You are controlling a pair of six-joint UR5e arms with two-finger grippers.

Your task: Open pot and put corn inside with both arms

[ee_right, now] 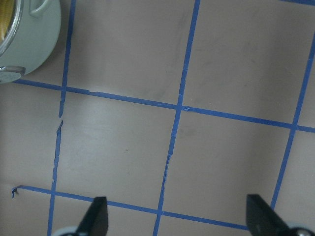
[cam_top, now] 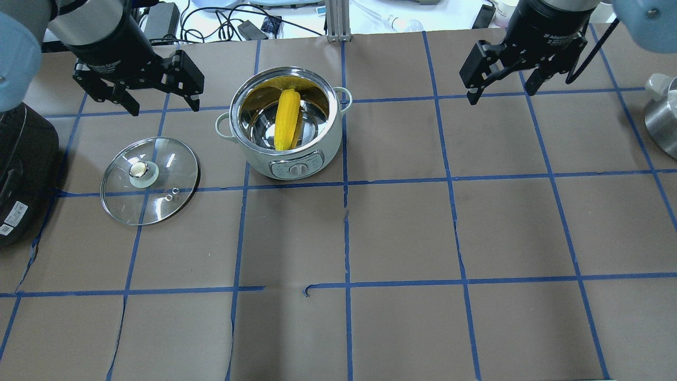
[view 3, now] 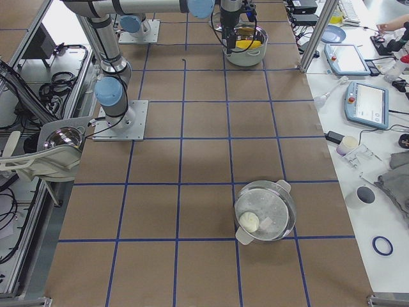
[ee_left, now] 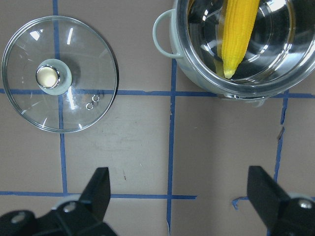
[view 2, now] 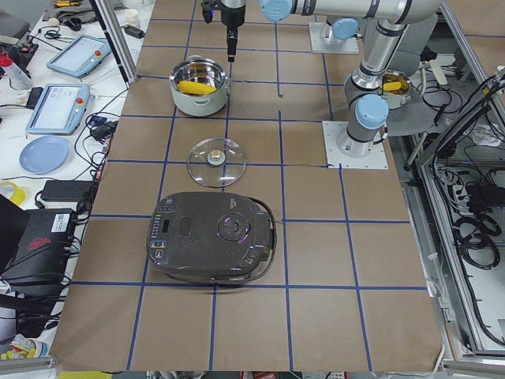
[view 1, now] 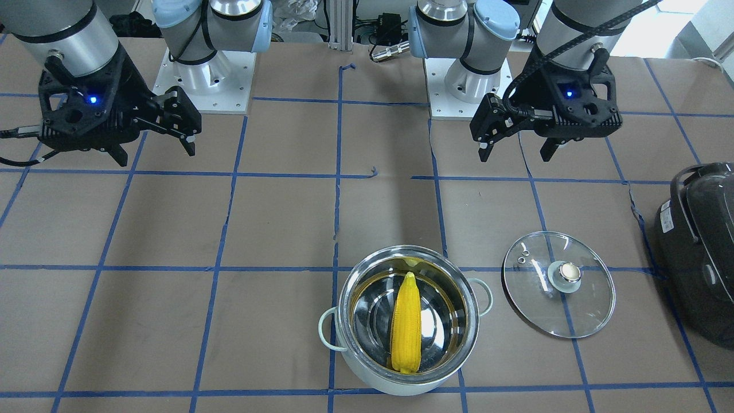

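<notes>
While I stand behind the robot's shoulders, with twelve o'clock pointing away from it across the brown table [cam_top: 402, 227] taped in blue squares, I count one round pale mint-white pot [cam_top: 323, 151], uncovered. One bright yellow toy corn cob [cam_top: 286, 119] lies inside its steel bowl along the twelve-to-six line, tapered end toward six. One round glass lid [cam_top: 149, 181] with a gold-topped knob lies flat on the table at the pot's eight o'clock, near it but not touching. Two grippers hang above the table: the left black two-finger gripper [cam_top: 165, 106] between the pot's seven and eight o'clock, and the right black two-finger gripper [cam_top: 500, 94] well off at its three o'clock. Each has its jaws spread wide and holds nothing. One dark grey rounded appliance [cam_top: 24, 174] sits at the lid's nine o'clock.
</notes>
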